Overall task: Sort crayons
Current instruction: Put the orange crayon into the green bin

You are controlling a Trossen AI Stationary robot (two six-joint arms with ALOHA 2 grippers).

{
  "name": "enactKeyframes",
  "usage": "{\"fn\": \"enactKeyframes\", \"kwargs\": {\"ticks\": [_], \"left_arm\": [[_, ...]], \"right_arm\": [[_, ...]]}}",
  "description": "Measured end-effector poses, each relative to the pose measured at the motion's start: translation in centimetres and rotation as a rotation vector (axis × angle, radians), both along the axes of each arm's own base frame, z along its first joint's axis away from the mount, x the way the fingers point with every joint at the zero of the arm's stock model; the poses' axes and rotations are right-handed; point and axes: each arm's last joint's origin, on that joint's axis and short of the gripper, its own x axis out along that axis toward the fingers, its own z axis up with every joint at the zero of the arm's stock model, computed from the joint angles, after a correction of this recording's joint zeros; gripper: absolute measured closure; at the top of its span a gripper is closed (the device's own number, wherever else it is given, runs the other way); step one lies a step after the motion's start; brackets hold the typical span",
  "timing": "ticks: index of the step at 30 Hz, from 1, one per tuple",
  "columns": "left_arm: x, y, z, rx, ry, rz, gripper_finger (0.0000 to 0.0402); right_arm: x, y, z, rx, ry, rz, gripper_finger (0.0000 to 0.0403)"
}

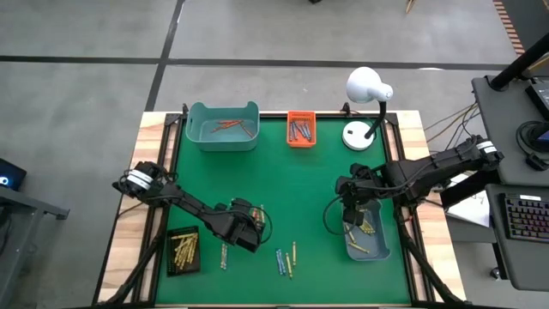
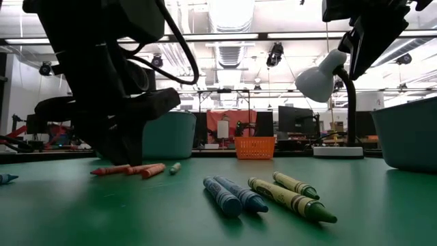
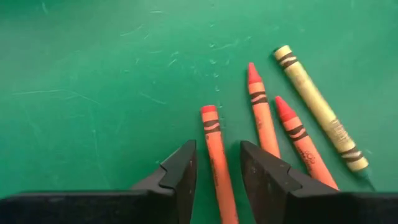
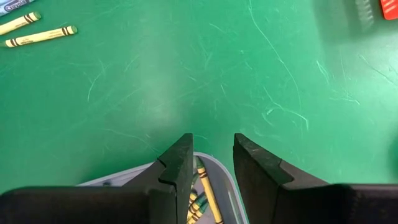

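Note:
Three orange-red crayons lie flat on the green mat a little left of its middle, with a yellow-green crayon [image 3: 320, 109] beside them. My left gripper [image 3: 217, 149] is down at the mat, open. Its fingers stand on either side of one orange-red crayon [image 3: 214, 140], and a sliver of mat shows on each side of it. The other two orange-red crayons [image 3: 261, 109] lie just outside one finger. Two blue crayons [image 2: 232, 195] and two green ones [image 2: 293, 195] lie loose near the front edge. My right gripper [image 1: 352, 215] hangs open above a grey bin [image 1: 371, 243] that holds yellow-green crayons.
A black tray [image 1: 183, 251] with yellow crayons sits at the front left. At the far edge stand a teal bin [image 1: 223, 127] with orange-red crayons, an orange basket [image 1: 300, 129] with blue-grey ones, and a white desk lamp [image 1: 369, 86].

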Motion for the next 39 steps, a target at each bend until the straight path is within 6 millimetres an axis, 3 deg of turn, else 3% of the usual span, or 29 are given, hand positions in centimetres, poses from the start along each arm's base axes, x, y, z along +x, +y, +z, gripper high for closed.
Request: {"fn": "enactKeyframes", "kwargs": {"ticks": [6,12,21,26,30,39], "left_arm": [[-0.2,0.1,-0.2,0.008,0.012,-0.001,0.0318],[-0.7,0.3,-0.6,0.024,0.022,-0.002,0.0389],[-0.9,0.6,0.2,0.060,0.055,-0.083,0.0399],[-1.3,1.3,3.0,0.115,0.005,-0.140,0.0400],[-1.9,2.3,6.4,0.180,-0.066,-0.202,0.0401],[-4.1,6.3,13.1,0.339,-0.152,-0.302,0.0401]], "right_arm": [[0.0,0.0,0.0,0.000,-0.002,0.001,0.0300],[0.0,0.0,0.0,0.000,-0.004,0.002,0.0300],[0.7,0.0,0.3,-0.027,-0.068,0.069,0.0300],[1.5,-0.1,0.7,-0.046,-0.161,0.129,0.0300],[2.1,-0.8,1.0,-0.072,-0.205,0.147,0.0300],[3.6,-3.4,1.9,-0.156,-0.349,0.153,0.0300]]}}
